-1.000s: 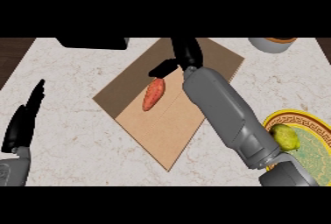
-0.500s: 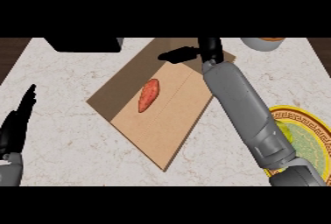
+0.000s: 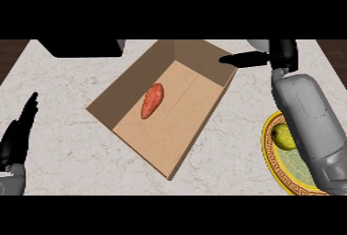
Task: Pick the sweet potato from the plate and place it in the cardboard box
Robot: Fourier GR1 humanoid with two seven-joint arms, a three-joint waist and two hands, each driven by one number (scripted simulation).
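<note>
Head view: sweet potato (image 3: 152, 101) lies on the floor of the cardboard box (image 3: 203, 69), off the plate (image 3: 270, 151). Right hand (image 3: 274, 55) sits at the box's far right corner, fingers relaxed, holding nothing. Left hand (image 3: 19, 137) rests open at left edge (fingers up). A yellow-green fruit (image 3: 284, 137) sits on the plate.

Grey forearms, black left hand (image 3: 17, 137) and right hand (image 3: 278, 55).
</note>
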